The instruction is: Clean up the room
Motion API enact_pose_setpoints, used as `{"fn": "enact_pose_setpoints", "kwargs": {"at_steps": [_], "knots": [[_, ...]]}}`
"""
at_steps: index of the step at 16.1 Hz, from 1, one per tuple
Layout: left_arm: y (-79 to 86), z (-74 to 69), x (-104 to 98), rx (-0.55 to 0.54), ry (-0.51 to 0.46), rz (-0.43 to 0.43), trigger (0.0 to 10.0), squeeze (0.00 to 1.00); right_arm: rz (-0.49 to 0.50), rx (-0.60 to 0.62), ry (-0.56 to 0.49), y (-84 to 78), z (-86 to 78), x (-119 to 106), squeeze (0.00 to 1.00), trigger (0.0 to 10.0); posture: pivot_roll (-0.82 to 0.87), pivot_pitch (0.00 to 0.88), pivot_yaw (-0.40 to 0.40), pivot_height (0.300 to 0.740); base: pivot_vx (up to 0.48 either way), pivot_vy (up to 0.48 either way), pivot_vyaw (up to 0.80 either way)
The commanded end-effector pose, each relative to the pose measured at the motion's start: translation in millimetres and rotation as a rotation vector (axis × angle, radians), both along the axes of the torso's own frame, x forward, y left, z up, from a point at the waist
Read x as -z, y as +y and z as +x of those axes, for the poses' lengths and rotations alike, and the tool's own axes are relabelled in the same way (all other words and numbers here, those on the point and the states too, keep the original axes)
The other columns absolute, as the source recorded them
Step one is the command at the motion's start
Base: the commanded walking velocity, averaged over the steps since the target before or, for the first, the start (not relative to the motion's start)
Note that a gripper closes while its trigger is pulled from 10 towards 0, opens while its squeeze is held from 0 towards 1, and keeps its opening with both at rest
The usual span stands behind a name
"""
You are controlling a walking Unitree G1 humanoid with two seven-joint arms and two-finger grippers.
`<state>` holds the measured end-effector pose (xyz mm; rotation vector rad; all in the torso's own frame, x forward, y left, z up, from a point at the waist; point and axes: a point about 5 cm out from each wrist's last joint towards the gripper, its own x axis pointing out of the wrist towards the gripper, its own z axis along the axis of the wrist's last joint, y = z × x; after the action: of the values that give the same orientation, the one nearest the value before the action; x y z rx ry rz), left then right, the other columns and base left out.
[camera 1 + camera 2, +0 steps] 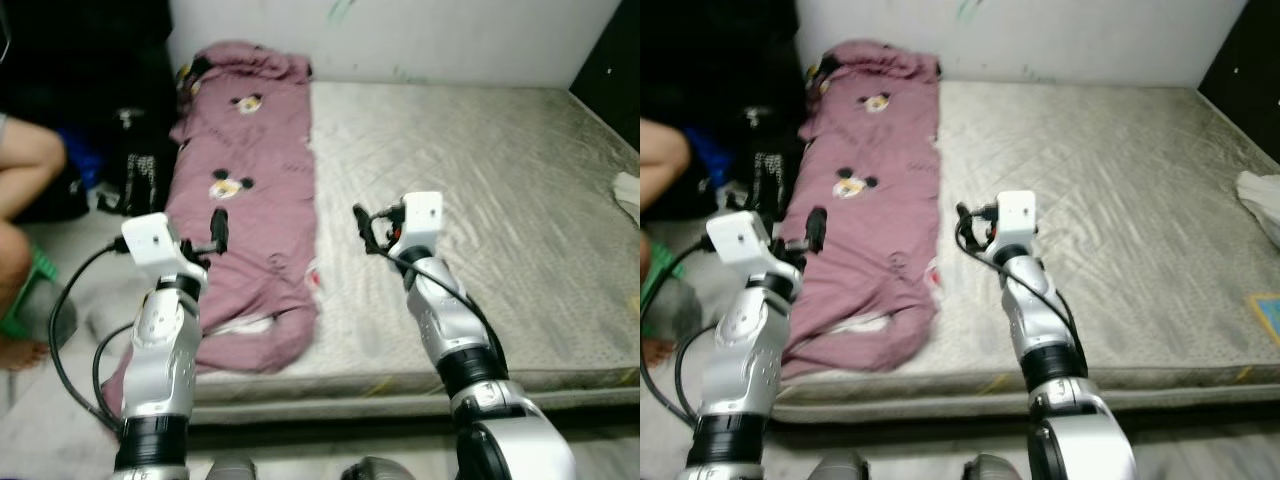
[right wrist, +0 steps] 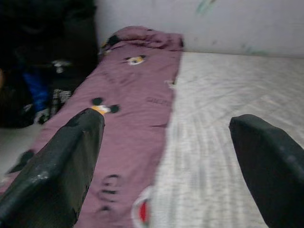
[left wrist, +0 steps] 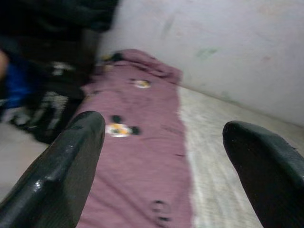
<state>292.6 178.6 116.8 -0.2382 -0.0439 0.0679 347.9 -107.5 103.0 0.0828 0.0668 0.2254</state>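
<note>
Now we hold both arms raised and reaching forward over the mattress (image 1: 500,190), our left gripper (image 1: 218,230) wide-jawed above the mauve blanket (image 1: 255,170) lying along the mattress's left edge, our right gripper (image 1: 362,228) equally wide, just beside that blanket.

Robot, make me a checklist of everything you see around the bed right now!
Surface: bare grey mattress, nearly uncovered.
Job's things: purple blanket with cartoon mice, spread along its left edge.
Clutter: white cloth at the right edge; dark bags on the floor.
Grippers: left gripper open over the blanket; right gripper open over the mattress.
Cables: black cable looping by the left arm.
Surroundings: white wall; a person's leg at left.
</note>
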Motion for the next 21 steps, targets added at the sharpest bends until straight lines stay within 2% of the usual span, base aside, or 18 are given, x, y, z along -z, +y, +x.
{"fn": "enact_pose_setpoints", "kwargs": {"at_steps": [1, 5, 9, 12, 16, 20, 21], "knots": [[1.8, 0.9, -3, -0.012, -0.01, 0.008, 10.0, 0.0, 0.001, -0.014, -0.032, 4.3, 3.8, -9, 0.0, 10.0, -0.02, 0.0, -0.056, 0.74, 0.0, 0.48, 0.0], [1.8, 0.0, -2, -0.016, -0.004, 0.017, 10.0, 0.0, 0.002, -0.01, -0.033, 4.0, 4.7, -10, 0.0, 10.0, -0.02, 0.0, -0.057, 0.74, 0.0, 0.22, 0.0], [3.7, 0.8, -4, -0.038, -0.014, 0.054, 10.0, 0.0, 0.011, -0.003, -0.031, 4.2, 5.4, -10, 0.0, 10.0, -0.02, 0.0, -0.053, 0.74, 0.0, 0.0, 0.0], [3.2, 1.4, -6, -0.022, -0.029, 0.044, 10.0, 0.0, 0.013, 0.003, -0.026, 4.4, 5.7, -10, 0.0, 10.0, -0.02, 0.0, -0.051, 0.74, 0.0, 0.0, 0.0], [4.5, 0.0, -5, -0.02, -0.024, 0.044, 10.0, 0.0, 0.016, 0.012, -0.02, 3.9, 6.2, -9, 0.0, 10.0, -0.02, 0.0, -0.05, 0.74, 0.0, 0.0, -0.78], [16.8, -11.4, -4, -0.079, -0.009, 0.127, 10.0, 0.0, 0.035, 0.033, -0.048, 0.7, 5.3, -13, 0.0, 10.0, -0.03, 0.0, -0.019, 0.74, 0.0, 0.0, -0.13], [21.5, -18.2, -7, -0.068, -0.024, 0.212, 10.0, 0.0, 0.053, 0.056, -0.054, -2.4, 2.9, -13, 0.0, 10.0, -0.02, 0.0, -0.02, 0.74, 0.0, 0.0, 0.0]]}}
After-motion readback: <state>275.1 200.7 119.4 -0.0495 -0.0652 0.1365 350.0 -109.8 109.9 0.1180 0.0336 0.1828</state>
